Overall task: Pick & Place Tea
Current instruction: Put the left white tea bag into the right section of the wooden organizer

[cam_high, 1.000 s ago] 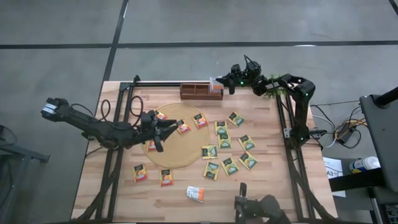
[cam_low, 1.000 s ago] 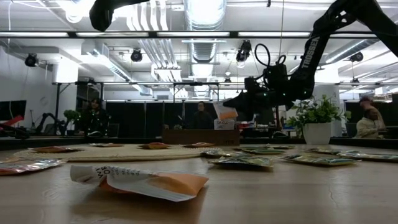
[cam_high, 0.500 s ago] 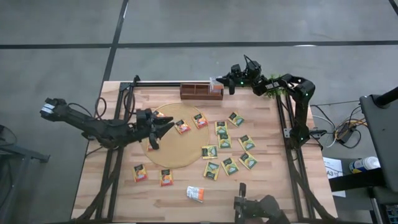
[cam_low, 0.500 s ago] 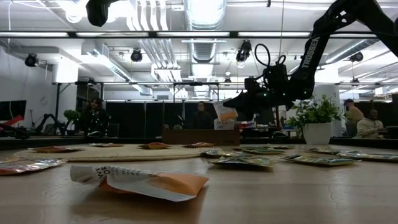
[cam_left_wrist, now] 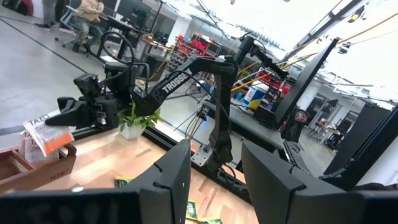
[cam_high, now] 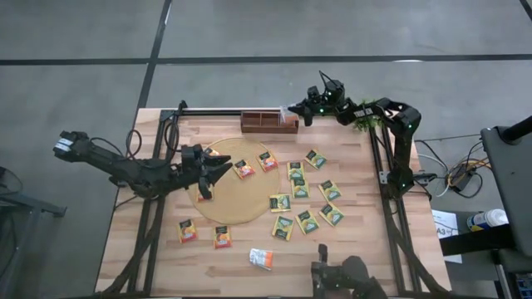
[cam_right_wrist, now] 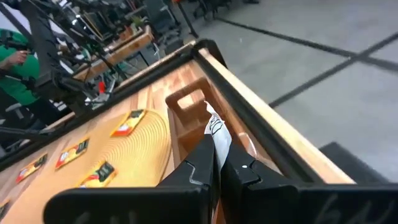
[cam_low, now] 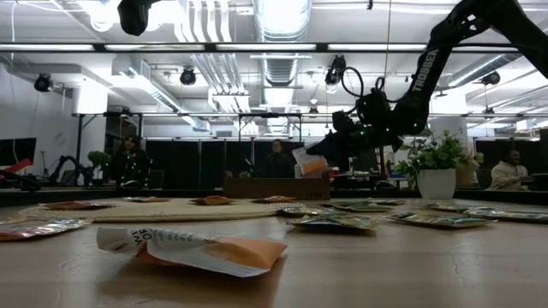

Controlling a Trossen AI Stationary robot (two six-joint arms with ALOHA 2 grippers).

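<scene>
My right gripper (cam_high: 293, 111) is shut on a white and orange tea sachet (cam_low: 308, 161), over the right end of the brown wooden tray (cam_high: 266, 123) at the table's far edge. My left gripper (cam_high: 211, 173) hovers open and holds nothing, above the left part of the round tan mat (cam_high: 237, 199). Several tea sachets lie flat on the table: orange ones (cam_high: 187, 231) near left, green-yellow ones (cam_high: 307, 220) right of the mat, a white one (cam_high: 261, 258) near the front edge. Four more (cam_high: 243, 169) lie on the mat. My right gripper pinches one end of the sachet (cam_right_wrist: 218, 147) between its two fingers. It comes nearly level from the table's right side, slanting slightly down. The rest of the sachet (cam_right_wrist: 216, 127) sticks out past the fingertips, tilted, above the tray's right-end compartment (cam_right_wrist: 186, 115).
A black rail (cam_high: 216, 110) runs along the table's far edge behind the tray. A potted plant (cam_low: 435, 167) stands at the far right corner. Black frame bars (cam_high: 154, 224) run down the table's left and right sides. People show in the room beyond.
My right gripper has tipped a little at the wrist above the tray, and the sachet in it now stands more tilted. It stays shut over the same spot.
</scene>
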